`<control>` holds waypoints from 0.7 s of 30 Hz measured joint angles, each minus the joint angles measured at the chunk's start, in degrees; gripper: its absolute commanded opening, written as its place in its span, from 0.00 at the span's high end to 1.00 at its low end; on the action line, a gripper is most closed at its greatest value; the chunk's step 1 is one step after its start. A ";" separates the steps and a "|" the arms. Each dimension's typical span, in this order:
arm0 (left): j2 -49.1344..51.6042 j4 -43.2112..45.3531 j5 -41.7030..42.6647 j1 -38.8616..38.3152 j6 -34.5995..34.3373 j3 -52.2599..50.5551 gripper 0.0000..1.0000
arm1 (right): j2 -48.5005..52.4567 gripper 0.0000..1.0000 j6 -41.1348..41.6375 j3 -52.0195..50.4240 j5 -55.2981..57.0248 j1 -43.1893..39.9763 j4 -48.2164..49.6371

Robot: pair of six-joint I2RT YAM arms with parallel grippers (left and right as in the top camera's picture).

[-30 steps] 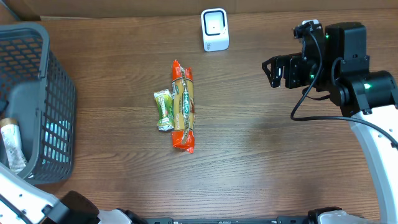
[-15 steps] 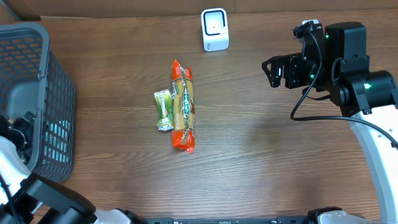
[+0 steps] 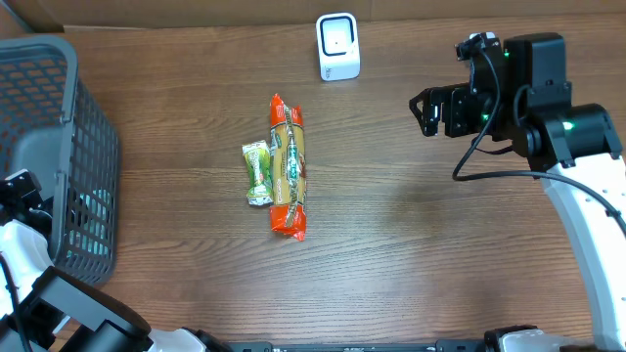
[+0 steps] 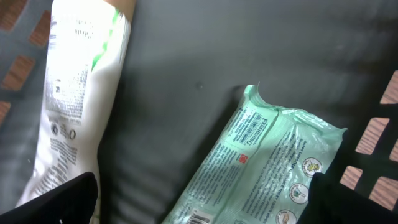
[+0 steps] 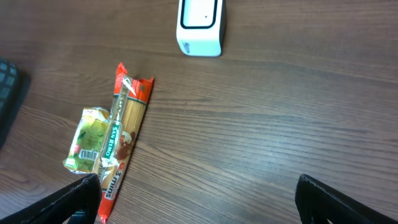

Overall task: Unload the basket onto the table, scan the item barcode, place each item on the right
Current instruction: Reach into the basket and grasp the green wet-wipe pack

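Observation:
My left gripper [image 4: 205, 208] hangs open inside the grey mesh basket [image 3: 88, 117]. Its dark fingertips [image 4: 59, 202] flank a mint-green wipes pack [image 4: 267, 162] lying on the basket floor, with a barcode showing at its lower end. A white pouch [image 4: 78, 93] lies to the pack's left. The white scanner [image 3: 337, 46] stands at the table's far edge. My right gripper [image 3: 430, 108] is open above bare table at the right, holding nothing. An orange spaghetti packet [image 3: 288, 166] and a small green packet [image 3: 258, 173] lie side by side mid-table.
The basket fills the table's left edge, and my left arm [image 3: 22, 191] reaches over its near wall. In the right wrist view the scanner [image 5: 199, 25] is far ahead and the orange packet [image 5: 122, 134] lies to the left. Brown wood stretches between my right gripper and the packets.
My left arm has gone down into the basket's near left side and now hides the white pouch in the overhead view. My right arm has shifted slightly left. The packets have not moved.

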 measured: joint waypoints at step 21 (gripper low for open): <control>9.66 1.16 4.50 -1.81 2.97 1.14 0.28 | 1.68 0.00 0.02 0.00 -1.70 0.00 0.52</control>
